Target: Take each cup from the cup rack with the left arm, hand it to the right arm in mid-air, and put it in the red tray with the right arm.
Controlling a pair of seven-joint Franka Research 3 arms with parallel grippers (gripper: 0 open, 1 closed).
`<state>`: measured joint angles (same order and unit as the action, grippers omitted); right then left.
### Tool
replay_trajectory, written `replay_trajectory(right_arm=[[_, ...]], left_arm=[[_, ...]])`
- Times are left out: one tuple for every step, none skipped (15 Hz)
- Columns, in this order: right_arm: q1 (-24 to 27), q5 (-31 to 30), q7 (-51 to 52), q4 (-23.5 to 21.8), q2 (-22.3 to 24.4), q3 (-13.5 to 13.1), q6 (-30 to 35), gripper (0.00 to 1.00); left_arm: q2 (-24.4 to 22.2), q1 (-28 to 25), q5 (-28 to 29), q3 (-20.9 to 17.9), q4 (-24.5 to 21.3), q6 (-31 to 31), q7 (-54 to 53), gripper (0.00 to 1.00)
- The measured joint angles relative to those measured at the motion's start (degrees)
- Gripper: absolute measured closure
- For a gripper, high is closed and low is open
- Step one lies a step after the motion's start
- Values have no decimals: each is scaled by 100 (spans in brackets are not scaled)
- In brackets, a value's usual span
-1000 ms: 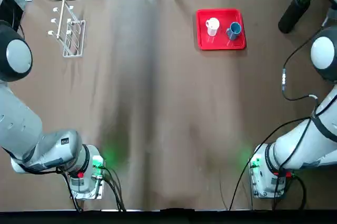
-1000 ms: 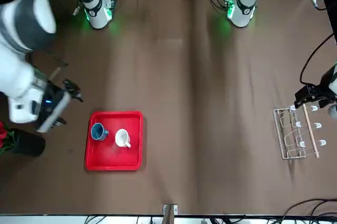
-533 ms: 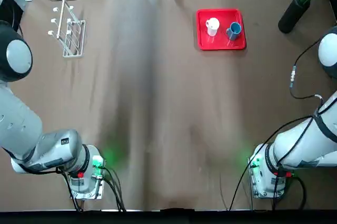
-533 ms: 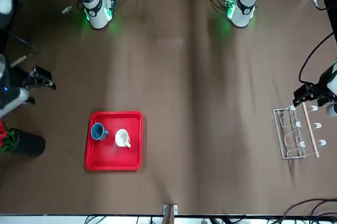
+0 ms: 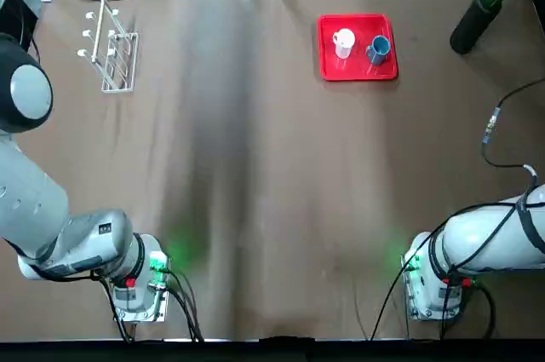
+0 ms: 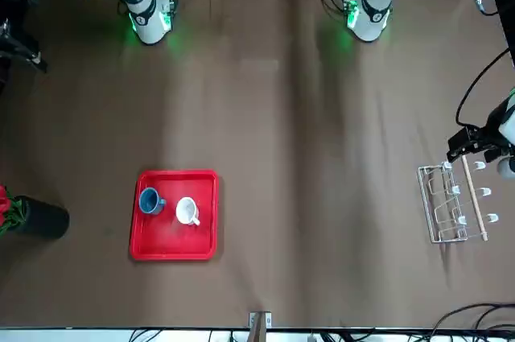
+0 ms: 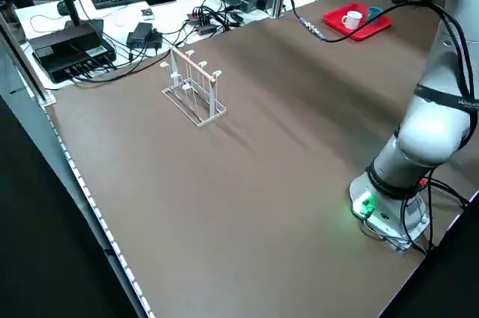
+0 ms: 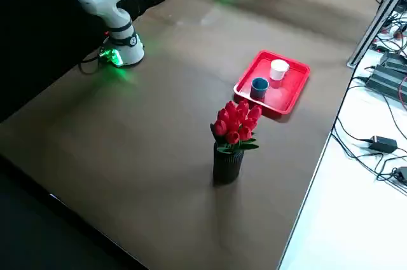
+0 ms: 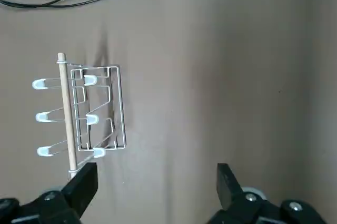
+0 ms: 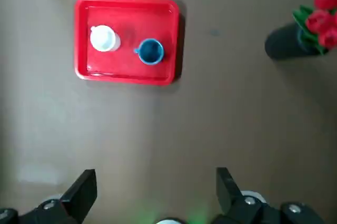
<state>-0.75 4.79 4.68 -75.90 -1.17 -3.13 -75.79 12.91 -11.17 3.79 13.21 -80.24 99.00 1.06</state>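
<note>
Both cups are seated in the red tray (image 5: pixel 328 72), the white mug (image 5: pixel 344 43) beside the blue mug (image 5: pixel 379 49), which is nearer the right pincer (image 10: pixel 157 195), so only parking seems due. That pincer, wide open and empty, is held well apart, on the robot's side; the left pincer (image 9: pixel 157 190), likewise spread and empty, is parked by the wire rack (image 9: pixel 97 109).

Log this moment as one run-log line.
cups: white cup and blue cup in red tray | rack: bare | left gripper, right gripper: open, empty

In the top view, the right arm's upper links — cut off.
</note>
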Motion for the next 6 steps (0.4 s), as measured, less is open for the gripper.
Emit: replay_trajectory(right_arm=[[-7,0,-115,-175,72,-26,-49,0],[-18,0,-195,-328,115,-36,-133,0],[-32,0,-234,-447,139,-38,-233,0],[-48,0,-260,-549,154,-39,-345,0],[-54,-3,-274,-647,165,-40,-481,0],[-54,-14,-276,-741,170,-48,-628,0]], left_arm=[[0,0,0,0,0,0,0,0],[0,0,0,0,0,0,0,0],[0,1,0,0,0,0,0,0],[0,1,0,0,0,0,0,0],[0,1,0,0,0,0,0,0],[0,1,0,0,0,0,0,0]])
